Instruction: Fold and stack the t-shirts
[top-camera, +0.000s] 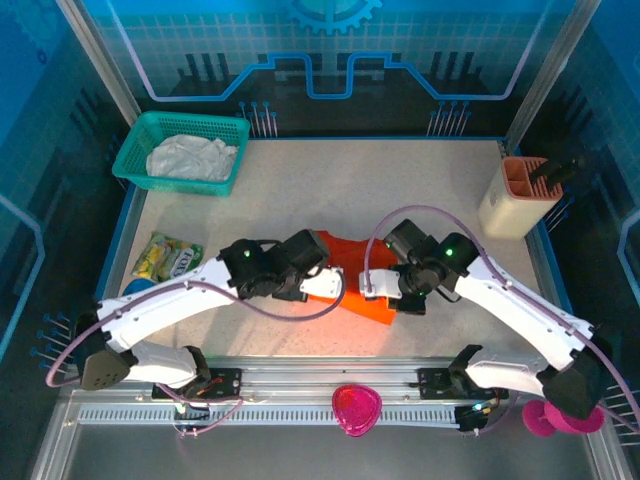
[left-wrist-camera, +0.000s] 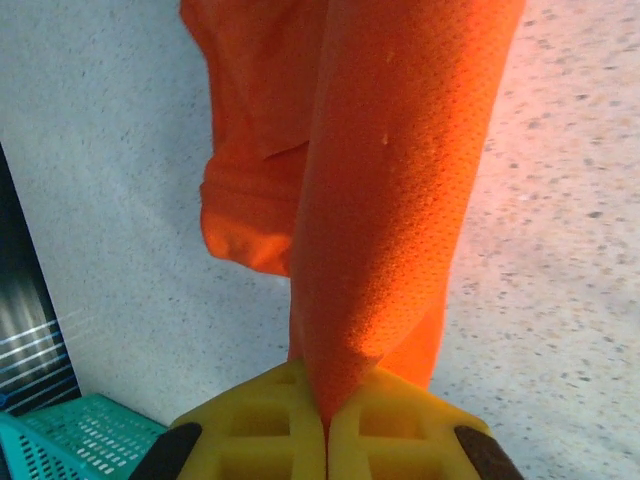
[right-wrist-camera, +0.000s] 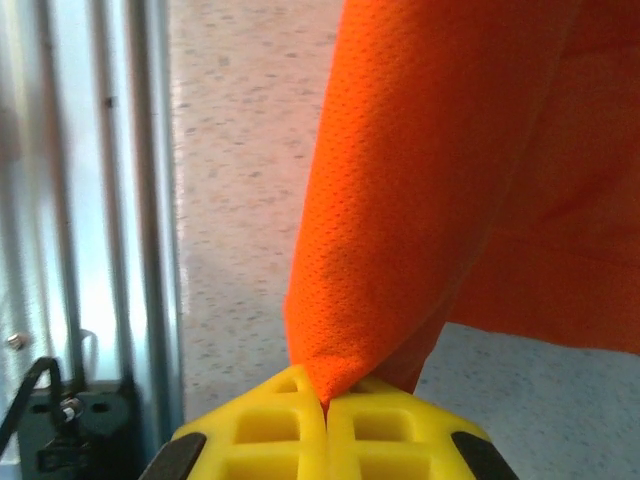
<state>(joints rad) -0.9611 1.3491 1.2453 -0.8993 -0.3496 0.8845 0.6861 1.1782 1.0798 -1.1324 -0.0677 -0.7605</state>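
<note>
Here the left gripper (left-wrist-camera: 325, 428) and right gripper (right-wrist-camera: 325, 408) are each clamped tight on an edge of the orange tee (top-camera: 352, 268), mid-table, likely so that side can be carried over for a fold. The white tee (top-camera: 190, 158) lies in the basket (top-camera: 130, 165), back left. The green packet (top-camera: 166, 257) has print too small to read.

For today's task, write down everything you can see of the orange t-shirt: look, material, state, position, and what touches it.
The orange t-shirt is plain bright orange cloth with a fine pinholed weave. It is bunched and partly folded, not flat, on the speckled table, towards the near edge. The left gripper and right gripper each pinch a fold between shut yellow fingers, holding up ridges of cloth; a hemmed edge sags beside the left one.
</note>
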